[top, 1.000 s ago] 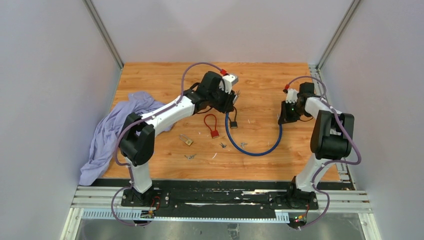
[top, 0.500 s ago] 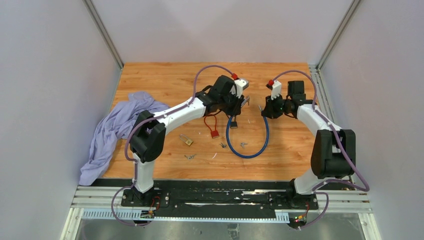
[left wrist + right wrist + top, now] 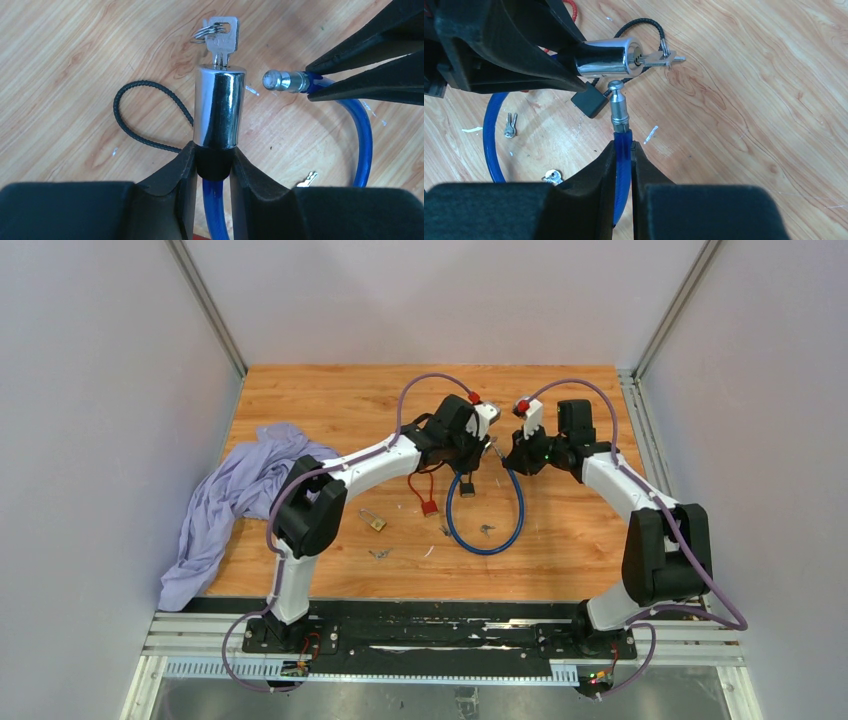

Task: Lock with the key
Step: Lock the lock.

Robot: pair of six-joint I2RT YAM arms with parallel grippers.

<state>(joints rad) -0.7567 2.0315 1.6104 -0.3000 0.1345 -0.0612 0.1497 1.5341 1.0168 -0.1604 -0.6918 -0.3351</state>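
A blue cable lock (image 3: 485, 540) loops over the wooden table, both ends lifted. My left gripper (image 3: 213, 165) is shut on the black collar below its chrome barrel (image 3: 220, 107). A key (image 3: 222, 37) on a ring sticks out of the barrel's end. My right gripper (image 3: 623, 150) is shut on the blue cable just behind the metal pin (image 3: 618, 107). The pin tip sits right beside the barrel's (image 3: 606, 57) side, by the keyed end, with a small gap showing. From above, the two grippers (image 3: 487, 445) (image 3: 510, 455) meet at the table's middle.
A small black padlock (image 3: 588, 104) on a black braided cable (image 3: 145, 115) lies below the barrel. A red cable lock (image 3: 425, 490), a brass padlock (image 3: 374, 521) and loose keys (image 3: 486, 530) (image 3: 380, 553) lie nearer the front. A purple cloth (image 3: 235, 495) is heaped at the left.
The right arm has swung toward the left one, which has moved only a little. The right gripper carried the pin end leftward up to the barrel, and the blue loop has narrowed.
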